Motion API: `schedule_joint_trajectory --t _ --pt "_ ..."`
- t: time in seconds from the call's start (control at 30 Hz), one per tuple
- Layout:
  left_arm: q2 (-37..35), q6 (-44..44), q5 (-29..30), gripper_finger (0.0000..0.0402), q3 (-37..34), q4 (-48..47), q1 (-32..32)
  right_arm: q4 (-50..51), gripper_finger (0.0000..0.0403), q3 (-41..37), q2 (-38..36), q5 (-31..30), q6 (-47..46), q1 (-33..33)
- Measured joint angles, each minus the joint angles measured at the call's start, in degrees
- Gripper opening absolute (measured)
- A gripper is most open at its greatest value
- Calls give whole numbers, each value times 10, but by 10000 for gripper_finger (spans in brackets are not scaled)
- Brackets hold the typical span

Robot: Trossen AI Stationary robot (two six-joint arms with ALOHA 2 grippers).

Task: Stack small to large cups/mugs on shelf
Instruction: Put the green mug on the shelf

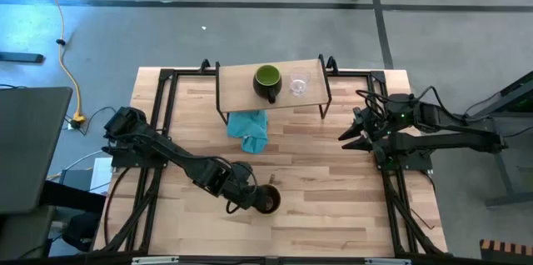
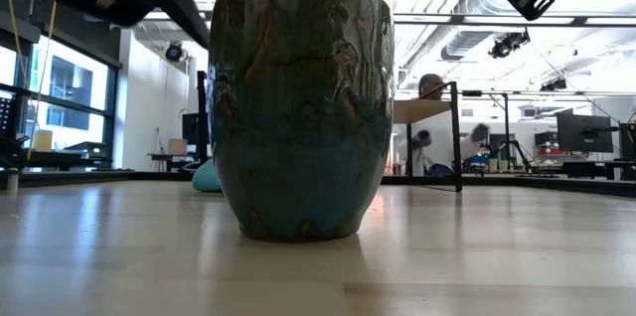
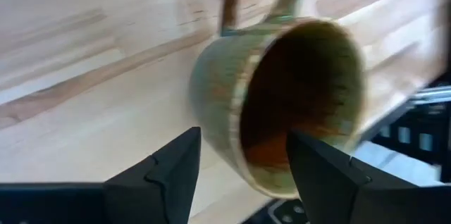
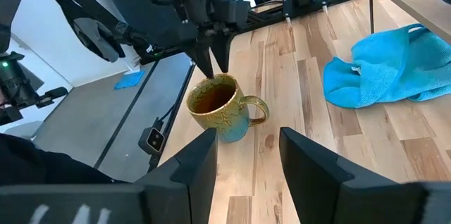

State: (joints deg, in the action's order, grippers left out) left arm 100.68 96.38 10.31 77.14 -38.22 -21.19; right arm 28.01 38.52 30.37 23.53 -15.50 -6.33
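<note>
Left gripper (image 4: 211, 65) fingers spread wide, nothing gripped, at brown mug (image 1: 266, 201) rim, lower centre; rim wall should be straddled squarely before closing. Right gripper (image 1: 354, 134) parked open, empty.

We see two dark, nearly black arms built from chunky jointed links. The left arm (image 1: 166, 155) carries black cables looping beside its links in the lower left of the overhead frame. The right arm (image 1: 441, 136) shows a small green light near its wrist, with thin black cable arcing above. Each end effector has two matte black, wedge-shaped fingers (image 3: 169, 175) with flat, angular faces.
</note>
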Motion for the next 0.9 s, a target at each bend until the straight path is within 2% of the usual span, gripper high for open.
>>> schedule_joint_trajectory --t 0.43,0.67,0.9 --pt "40 -7 -33 165 1 50 0 2 144 0 1 0 1 0" --pt "41 -13 -34 147 0 37 3 2 144 0 1 0 0 0" --pt "41 -42 -34 107 0 34 4 2 144 0 0 0 0 0"
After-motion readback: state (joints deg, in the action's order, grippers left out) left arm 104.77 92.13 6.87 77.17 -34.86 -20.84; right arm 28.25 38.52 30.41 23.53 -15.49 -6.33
